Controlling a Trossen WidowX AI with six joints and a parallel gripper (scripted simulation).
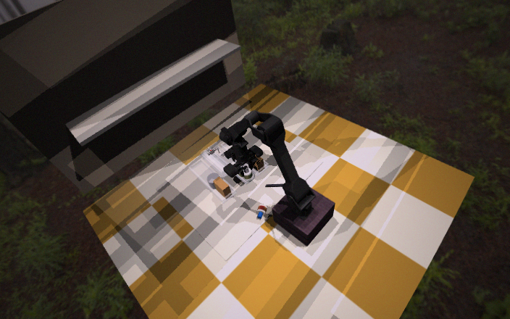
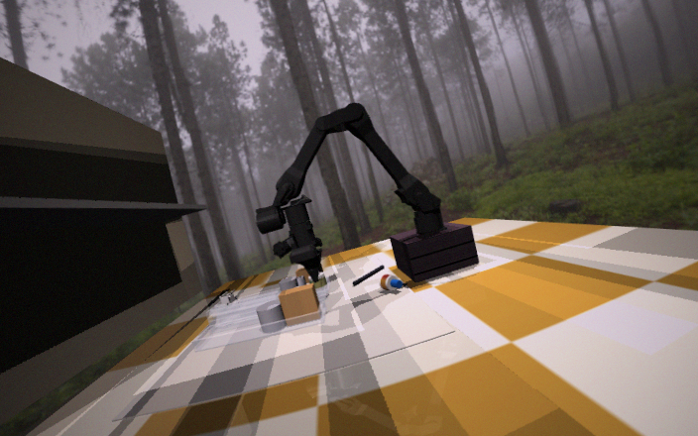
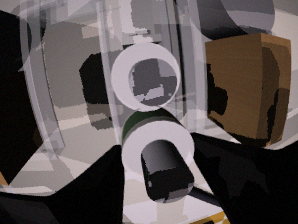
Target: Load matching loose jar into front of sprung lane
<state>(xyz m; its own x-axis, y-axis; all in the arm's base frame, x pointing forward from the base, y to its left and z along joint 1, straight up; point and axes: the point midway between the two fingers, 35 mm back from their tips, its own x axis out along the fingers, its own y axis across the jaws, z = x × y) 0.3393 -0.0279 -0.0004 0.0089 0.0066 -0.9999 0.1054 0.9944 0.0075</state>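
My gripper (image 1: 245,175) (image 2: 316,277) (image 3: 156,145) points down at the front of the clear sprung lane (image 3: 106,75), shut on a green jar with a white-rimmed, dark top (image 1: 248,172) (image 3: 131,151). The held jar looks roughly upright. The lane jar (image 3: 120,76), with a white rim and grey top, stands directly behind it; the two overlap in the wrist view, and I cannot tell whether they touch. The held jar's base, the low front stop and the pusher plate are not clearly visible.
A brown box (image 1: 222,186) (image 2: 298,303) (image 3: 234,85) and a grey cylinder (image 1: 211,179) (image 2: 271,318) stand in the neighbouring lane. Another brown box (image 1: 258,163) is on the other side. A red, white and blue jar (image 1: 261,211) (image 2: 390,281) lies near the arm's base. A dark shelf unit (image 1: 150,90) stands behind.
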